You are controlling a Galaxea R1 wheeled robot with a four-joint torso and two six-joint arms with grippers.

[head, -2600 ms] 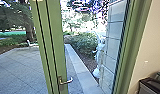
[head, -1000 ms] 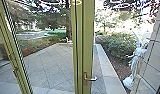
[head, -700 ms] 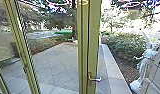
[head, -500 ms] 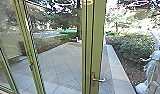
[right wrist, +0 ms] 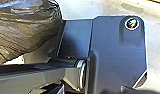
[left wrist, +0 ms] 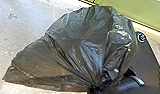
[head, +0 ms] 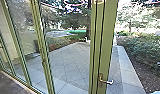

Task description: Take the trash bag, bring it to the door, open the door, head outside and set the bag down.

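You seem to be carrying the black trash bag (left wrist: 81,42), its gathered neck apparently clamped in your left gripper (left wrist: 97,89); you can't tell the right gripper's state. Working the door handle (head: 106,81) likely calls for careful alignment

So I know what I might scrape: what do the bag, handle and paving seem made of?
Bag: thin, dark, glossy plastic, judging by its sharp creases and shine.
Handle: probably smooth metal; its lever catches bright light.
Paving: matte grey slabs with visible joints, stone or concrete; I can't tell which.
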